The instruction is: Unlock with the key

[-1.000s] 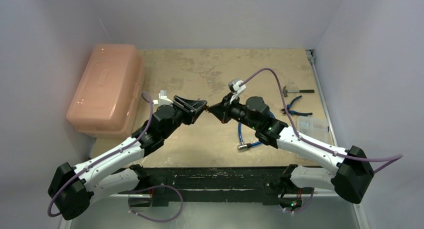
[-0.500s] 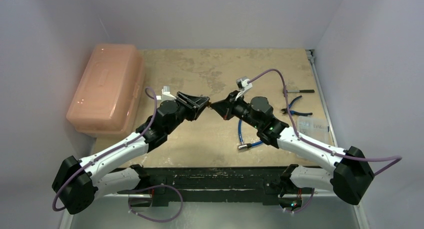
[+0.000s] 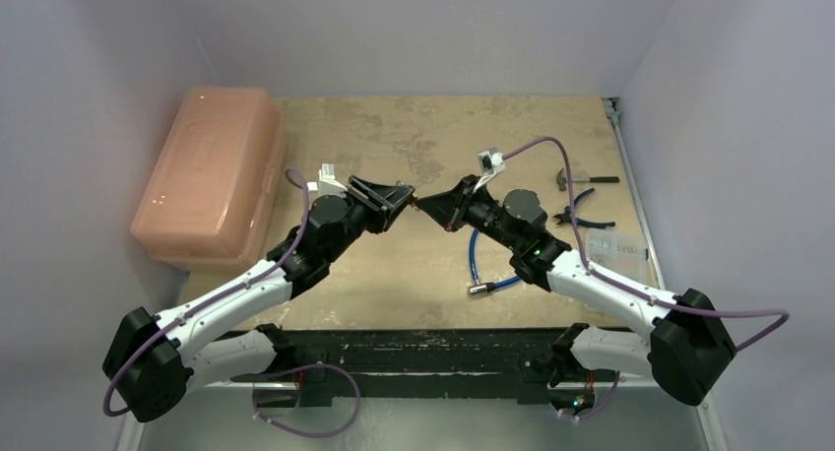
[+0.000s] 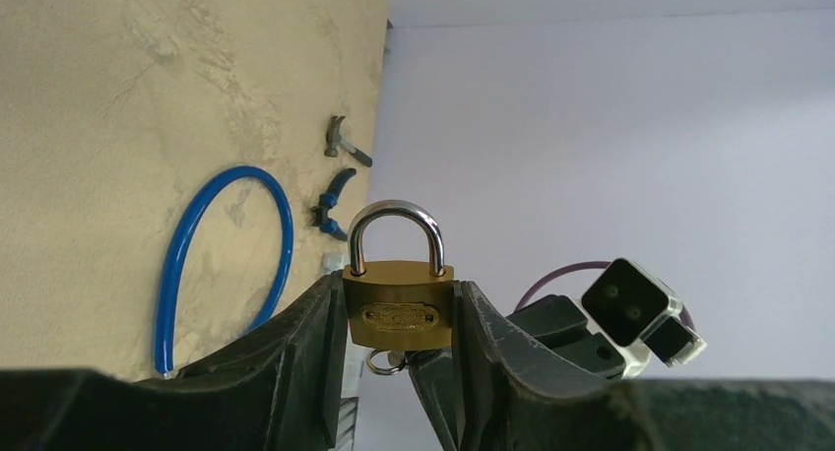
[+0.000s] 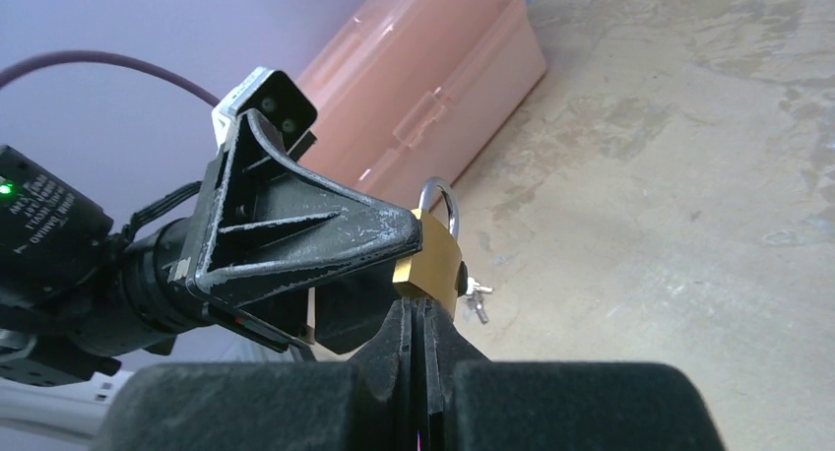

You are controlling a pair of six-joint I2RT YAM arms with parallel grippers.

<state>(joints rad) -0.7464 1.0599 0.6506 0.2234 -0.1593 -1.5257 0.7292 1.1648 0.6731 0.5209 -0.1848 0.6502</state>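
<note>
Both of my grippers meet in the air above the middle of the worn beige tabletop (image 3: 394, 136). My left gripper (image 3: 392, 203) is clamped on the body of the brass padlock with the silver shackle (image 4: 398, 311), one finger on each side. The shackle sits with both legs in the body and sticks out past my fingertips.

My right gripper (image 5: 421, 323) comes at the lock's underside, its two fingers pressed flat together with no gap, their tips right at the base of the lock. Whether the key is pinched between them I cannot tell — it is hidden. A small silver ring (image 5: 477, 295) hangs under the lock, just beside those fingertips.

Down on the table lie a looped blue cable (image 4: 187, 264), blue-handled pliers (image 3: 581, 210) and a small hammer (image 3: 576, 180) near the right edge — and a translucent pink plastic box (image 3: 207, 175) at the left edge.
</note>
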